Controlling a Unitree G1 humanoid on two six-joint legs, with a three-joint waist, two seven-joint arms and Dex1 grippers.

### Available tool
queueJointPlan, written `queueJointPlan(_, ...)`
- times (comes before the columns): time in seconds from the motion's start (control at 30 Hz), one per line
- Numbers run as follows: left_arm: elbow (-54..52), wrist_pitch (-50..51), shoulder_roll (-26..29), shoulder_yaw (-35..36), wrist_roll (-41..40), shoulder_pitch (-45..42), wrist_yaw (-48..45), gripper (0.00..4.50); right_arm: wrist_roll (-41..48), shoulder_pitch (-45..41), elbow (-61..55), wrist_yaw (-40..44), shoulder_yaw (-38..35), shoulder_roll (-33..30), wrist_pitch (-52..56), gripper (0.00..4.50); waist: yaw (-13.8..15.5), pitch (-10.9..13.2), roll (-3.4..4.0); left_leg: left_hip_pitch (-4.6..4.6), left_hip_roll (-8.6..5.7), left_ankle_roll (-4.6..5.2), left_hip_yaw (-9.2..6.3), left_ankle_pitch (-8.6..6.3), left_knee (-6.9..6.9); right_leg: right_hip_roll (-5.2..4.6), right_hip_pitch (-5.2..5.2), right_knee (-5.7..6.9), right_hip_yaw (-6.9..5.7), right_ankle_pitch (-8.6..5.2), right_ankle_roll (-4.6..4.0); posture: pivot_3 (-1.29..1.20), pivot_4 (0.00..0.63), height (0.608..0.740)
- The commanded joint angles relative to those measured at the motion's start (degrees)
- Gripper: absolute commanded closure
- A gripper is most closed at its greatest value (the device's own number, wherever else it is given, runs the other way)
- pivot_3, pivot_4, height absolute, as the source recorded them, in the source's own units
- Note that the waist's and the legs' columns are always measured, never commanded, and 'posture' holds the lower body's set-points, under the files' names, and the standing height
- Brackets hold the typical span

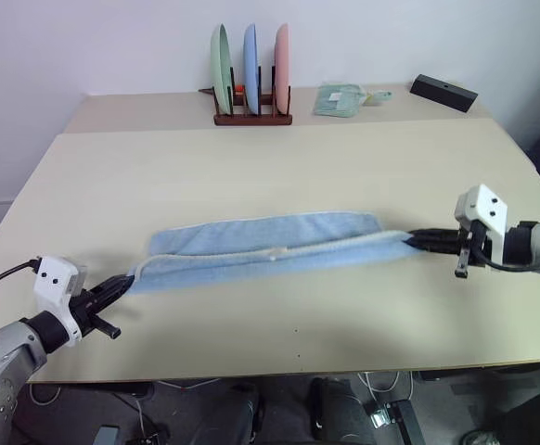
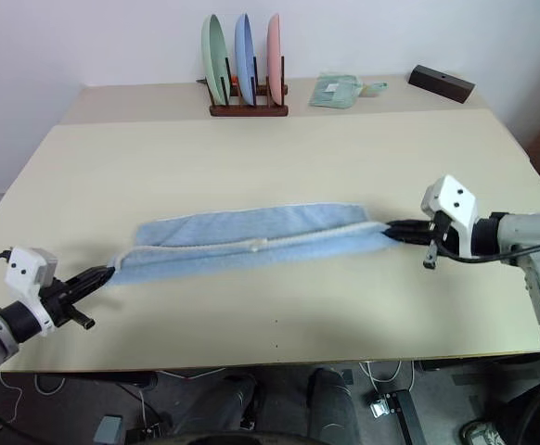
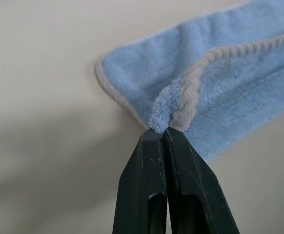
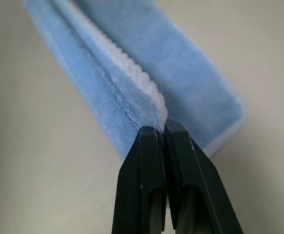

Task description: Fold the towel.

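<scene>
We note the towel lying across the middle of the table as a long strip, folded lengthwise, its whitish hem running along the top layer. The left gripper is pinched tight on the towel's left end, fingers pressed together over the hem corner. The right gripper likewise clamps the right end. Along the far edge we record a plate rack, a small green cloth and a black block.
</scene>
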Motion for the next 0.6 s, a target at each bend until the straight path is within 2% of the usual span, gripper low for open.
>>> queueJointPlan(0.03,1.2,-0.9,-0.2,0.5,1.2,-3.1,2.9,4.50,-4.1,-5.4,4.3,-2.9,2.3,1.6,-3.7,4.46,0.0,0.0,0.00,0.00,0.00,0.00,0.00,0.00,0.00,0.00,0.00,0.01,0.00,0.00,0.00,0.00,0.150,0.740)
queueJointPlan(0.27,8.0,-3.9,0.1,-5.1,7.1,-10.5,5.2,4.50,-13.4,-13.6,18.8,-6.1,9.8,6.6,-12.6,4.46,0.0,0.0,-0.02,-0.05,-0.02,0.01,0.01,0.00,0.00,-0.01,-0.04,-0.04,-0.01,0.00,0.00,0.00,0.150,0.740)
queueJointPlan(0.6,19.2,-8.0,-0.2,-10.8,12.3,-20.6,5.8,4.50,-18.0,-19.5,32.3,-8.3,12.1,11.5,-19.8,4.46,-0.2,0.0,-0.02,-0.08,-0.01,0.00,0.03,0.00,0.00,0.01,-0.12,0.01,-0.01,0.01,0.01,0.00,0.150,0.740)
